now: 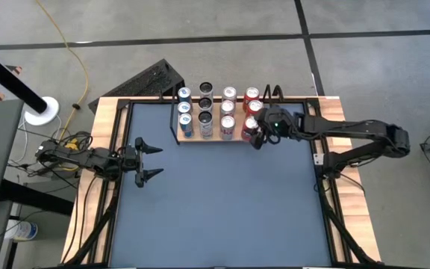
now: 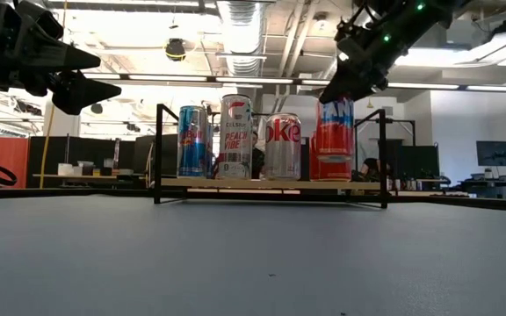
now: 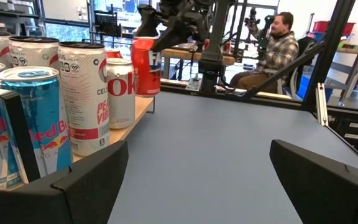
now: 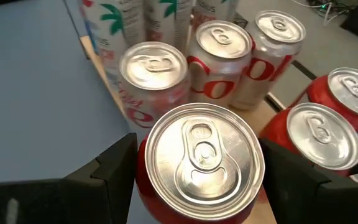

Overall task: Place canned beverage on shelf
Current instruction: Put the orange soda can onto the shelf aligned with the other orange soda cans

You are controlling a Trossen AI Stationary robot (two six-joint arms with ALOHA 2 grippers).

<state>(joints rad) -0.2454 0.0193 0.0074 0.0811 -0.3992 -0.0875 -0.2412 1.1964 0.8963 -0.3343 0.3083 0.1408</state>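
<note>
The right pincer is clenched on a red can, one finger on each side, at the shelf's right front corner; it seems slightly raised. The left pincer hangs spread over the table's left side.

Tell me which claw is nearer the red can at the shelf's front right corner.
Right. The right claw grips the red aluminium can; the left claw hangs open across the table.

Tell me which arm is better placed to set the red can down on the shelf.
The right. Its hand already grips the red can at the shelf's front right corner, while the left hand hangs open and empty over the table's left side.
</note>
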